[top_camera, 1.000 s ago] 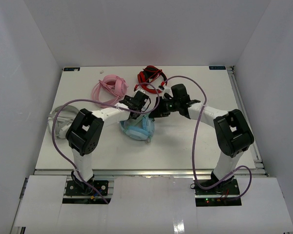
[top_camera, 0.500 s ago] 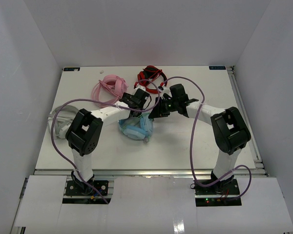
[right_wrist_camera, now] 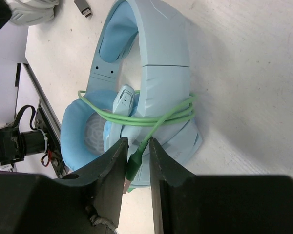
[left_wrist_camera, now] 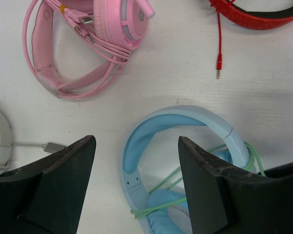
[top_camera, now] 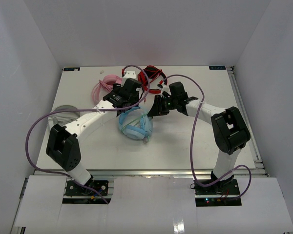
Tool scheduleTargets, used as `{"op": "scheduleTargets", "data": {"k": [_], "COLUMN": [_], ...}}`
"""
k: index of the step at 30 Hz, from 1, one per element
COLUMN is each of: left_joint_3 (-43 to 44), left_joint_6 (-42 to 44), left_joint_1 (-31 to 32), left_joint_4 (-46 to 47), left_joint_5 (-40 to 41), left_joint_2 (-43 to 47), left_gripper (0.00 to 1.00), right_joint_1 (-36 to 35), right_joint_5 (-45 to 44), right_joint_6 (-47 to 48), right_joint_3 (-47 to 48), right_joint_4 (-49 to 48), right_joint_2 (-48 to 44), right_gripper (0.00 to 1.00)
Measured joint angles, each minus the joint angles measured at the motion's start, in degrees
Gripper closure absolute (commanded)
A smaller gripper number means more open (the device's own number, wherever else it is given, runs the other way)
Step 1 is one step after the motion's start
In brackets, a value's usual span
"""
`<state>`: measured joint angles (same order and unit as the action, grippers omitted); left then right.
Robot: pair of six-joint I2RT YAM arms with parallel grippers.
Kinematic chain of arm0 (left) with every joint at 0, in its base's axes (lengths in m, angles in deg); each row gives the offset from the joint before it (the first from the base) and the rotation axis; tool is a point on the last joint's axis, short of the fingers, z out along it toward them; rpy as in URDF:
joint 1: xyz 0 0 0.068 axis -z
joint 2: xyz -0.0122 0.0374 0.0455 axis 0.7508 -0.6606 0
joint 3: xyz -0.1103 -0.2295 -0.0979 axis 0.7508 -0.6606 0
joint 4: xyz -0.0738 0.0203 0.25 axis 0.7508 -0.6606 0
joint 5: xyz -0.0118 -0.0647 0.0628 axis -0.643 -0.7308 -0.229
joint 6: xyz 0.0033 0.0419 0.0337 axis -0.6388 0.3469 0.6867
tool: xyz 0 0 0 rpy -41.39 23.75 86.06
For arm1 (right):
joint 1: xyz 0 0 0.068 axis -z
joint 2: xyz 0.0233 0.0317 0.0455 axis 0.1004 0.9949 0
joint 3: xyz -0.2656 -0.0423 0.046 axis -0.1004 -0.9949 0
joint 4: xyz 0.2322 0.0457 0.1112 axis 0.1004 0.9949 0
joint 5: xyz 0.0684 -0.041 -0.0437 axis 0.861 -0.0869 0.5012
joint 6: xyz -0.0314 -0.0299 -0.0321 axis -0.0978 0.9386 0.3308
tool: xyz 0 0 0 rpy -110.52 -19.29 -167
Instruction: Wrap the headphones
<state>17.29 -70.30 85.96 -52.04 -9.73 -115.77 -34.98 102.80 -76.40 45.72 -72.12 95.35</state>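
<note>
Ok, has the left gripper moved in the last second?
Yes. In the top view the left gripper has shifted off the headphones, straight up, its fingers open.

The white table point(top_camera: 195, 141) carries four headsets lying flat on its top. The light blue headphones point(top_camera: 135, 126) lie near its middle. A pink headset point(top_camera: 103, 85) lies toward 11 o'clock, a red headset point(top_camera: 154, 74) at 12 o'clock by the far edge, and a grey-white headset point(top_camera: 63, 110) at 9 o'clock by the left edge.
</note>
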Motion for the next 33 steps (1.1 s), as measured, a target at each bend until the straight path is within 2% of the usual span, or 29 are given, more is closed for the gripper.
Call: {"op": "scheduleTargets", "data": {"k": [28, 33], "left_joint_3": [-8.61, -8.62], "left_joint_6": [-5.03, -5.31], "left_joint_1": [0.06, 0.07], "left_joint_4": [0.27, 0.58], "left_joint_5": [-10.3, -11.97], "left_joint_2": [8.83, 10.16], "left_gripper": [0.24, 0.29], "right_joint_1": [-2.13, -2.91], "right_joint_5": [-0.41, -0.41], "right_joint_6": [-1.3, -1.41], "right_joint_3": [3.2, 4.75], "right_joint_4": [0.19, 0.33], "right_joint_2": [0.94, 1.64], "right_gripper": [0.63, 0.62]}}
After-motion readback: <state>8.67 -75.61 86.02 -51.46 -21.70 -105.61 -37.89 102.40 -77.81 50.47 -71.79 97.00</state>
